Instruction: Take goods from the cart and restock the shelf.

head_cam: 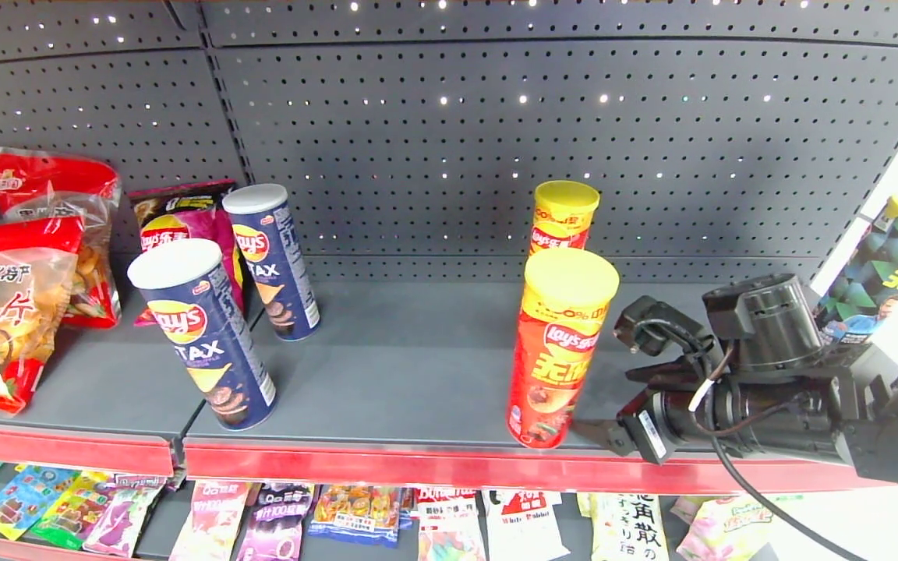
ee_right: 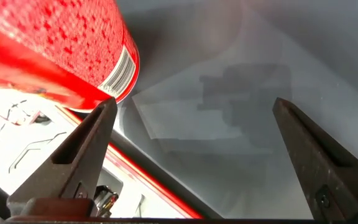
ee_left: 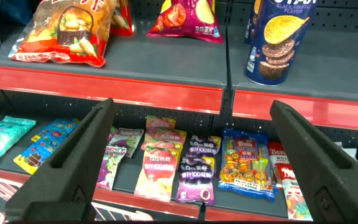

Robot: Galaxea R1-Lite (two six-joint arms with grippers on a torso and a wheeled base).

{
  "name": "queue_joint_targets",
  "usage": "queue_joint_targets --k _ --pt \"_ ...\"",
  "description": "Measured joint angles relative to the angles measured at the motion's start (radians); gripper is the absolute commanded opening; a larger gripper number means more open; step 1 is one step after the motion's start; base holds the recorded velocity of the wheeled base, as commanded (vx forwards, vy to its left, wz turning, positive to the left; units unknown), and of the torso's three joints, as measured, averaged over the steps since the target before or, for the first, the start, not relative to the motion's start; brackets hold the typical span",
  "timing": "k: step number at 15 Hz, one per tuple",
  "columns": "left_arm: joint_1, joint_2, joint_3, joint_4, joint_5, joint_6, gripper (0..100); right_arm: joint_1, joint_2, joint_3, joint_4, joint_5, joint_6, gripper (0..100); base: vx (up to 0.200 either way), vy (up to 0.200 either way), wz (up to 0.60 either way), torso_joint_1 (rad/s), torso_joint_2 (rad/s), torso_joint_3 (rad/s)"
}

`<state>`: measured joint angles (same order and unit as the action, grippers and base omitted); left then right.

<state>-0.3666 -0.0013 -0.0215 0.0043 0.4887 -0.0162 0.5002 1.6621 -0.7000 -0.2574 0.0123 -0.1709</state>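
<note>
Your right end effector (head_cam: 606, 401) sits spread at three o'clock of the yellow-lidded red cylindrical chip can (head_cam: 558, 351), likely so it stands free.

Matt grey metal shelf (head_cam: 418, 366), perforated back panel (head_cam: 574, 156); glossy red can (head_cam: 558, 351), plastic lid.

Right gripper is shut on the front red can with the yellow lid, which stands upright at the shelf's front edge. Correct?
Not quite. The right gripper is open, not shut on the can: the right wrist view shows its fingers spread wide, the red can outside them beside one fingertip. The can does stand upright at the shelf's front edge.
</note>
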Motion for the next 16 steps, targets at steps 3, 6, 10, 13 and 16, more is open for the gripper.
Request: queue_joint_targets --k 3,6,10,13,16 --pt "0.0 0.0 0.001 0.0 -0.002 -0.001 100 -0.007 -0.031 0.026 0.001 -0.019 0.018 100 0.0 0.0 0.0 0.0 0.0 0.0" --pt "0.0 0.0 0.001 0.0 -0.009 0.001 100 -0.007 -0.122 0.075 0.001 -0.041 0.021 100 0.0 0.0 0.0 0.0 0.0 0.0" --pt "-0.002 0.0 0.0 0.002 -0.045 0.001 100 -0.003 -0.343 0.17 0.002 -0.064 0.021 100 0.0 0.0 0.0 0.0 0.0 0.0" --pt "-0.002 0.0 0.0 0.001 -0.108 0.022 100 -0.001 -0.601 0.274 0.009 -0.072 0.02 100 0.0 0.0 0.0 0.0 0.0 0.0" --pt "-0.003 0.0 -0.001 0.0 -0.129 0.027 100 -0.071 -0.887 0.342 0.068 -0.112 0.028 100 0.0 0.0 0.0 0.0 0.0 0.0"
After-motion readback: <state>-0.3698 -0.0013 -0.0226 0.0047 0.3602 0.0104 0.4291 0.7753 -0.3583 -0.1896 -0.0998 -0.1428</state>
